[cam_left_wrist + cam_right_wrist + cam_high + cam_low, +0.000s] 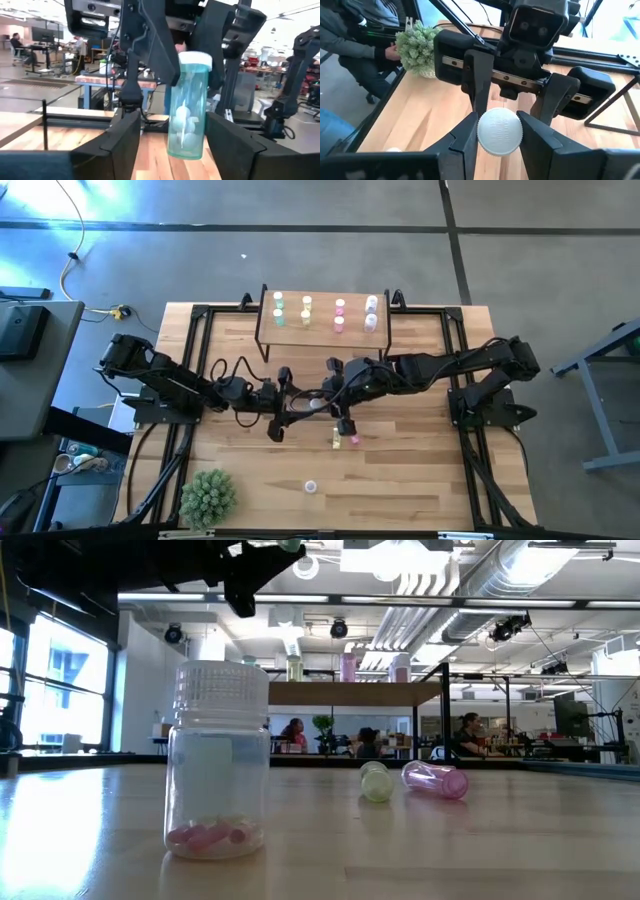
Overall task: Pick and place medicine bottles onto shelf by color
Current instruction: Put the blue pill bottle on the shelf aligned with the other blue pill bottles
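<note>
The medicine bottles are mostly sorted: I count about eight standing in color columns on the shelf (322,332). My right gripper (497,131) grasps a pale green bottle (187,112) by its cap mid-table, my left gripper (170,132) spread open around it. Yellow (336,439), pink (354,439) and clear (311,486) bottles remain on the table.

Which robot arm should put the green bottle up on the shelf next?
Probably the right. The right gripper is shut on the pale green bottle just under its cap, while the left gripper stands open on either side without touching it. The shelf lies just beyond both.
</note>
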Motion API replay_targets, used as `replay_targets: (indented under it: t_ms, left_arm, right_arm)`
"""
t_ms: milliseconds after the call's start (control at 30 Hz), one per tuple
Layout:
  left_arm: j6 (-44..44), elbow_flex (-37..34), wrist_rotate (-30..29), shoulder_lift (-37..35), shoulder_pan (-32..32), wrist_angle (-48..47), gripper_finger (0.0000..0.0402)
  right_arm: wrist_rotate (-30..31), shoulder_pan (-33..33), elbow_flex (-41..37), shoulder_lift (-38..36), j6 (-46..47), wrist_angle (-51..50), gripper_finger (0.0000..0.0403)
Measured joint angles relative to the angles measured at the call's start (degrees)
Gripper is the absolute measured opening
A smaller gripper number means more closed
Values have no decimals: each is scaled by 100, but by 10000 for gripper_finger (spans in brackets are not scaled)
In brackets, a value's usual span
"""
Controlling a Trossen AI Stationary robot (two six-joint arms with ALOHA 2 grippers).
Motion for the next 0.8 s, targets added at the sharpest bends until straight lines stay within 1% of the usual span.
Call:
replay_targets:
  t_ms: [100, 233, 567, 800]
  left_arm:
    - [141, 0, -245, -31, 0, -221, 219]
    - [182, 0, -470, -405, 21, -883, 220]
    - [-14, 1, -748, -2007, 280, -3422, 221]
    - [-120, 0, -1126, -2949, 548, -4847, 219]
  right_arm:
    - [186, -21, 0, -5, 71, -64, 108]
    - [328, -144, 0, -7, 132, -171, 108]
    - [307, -668, 0, -9, 222, -205, 108]
    - [311, -1182, 49, -9, 223, -114, 108]
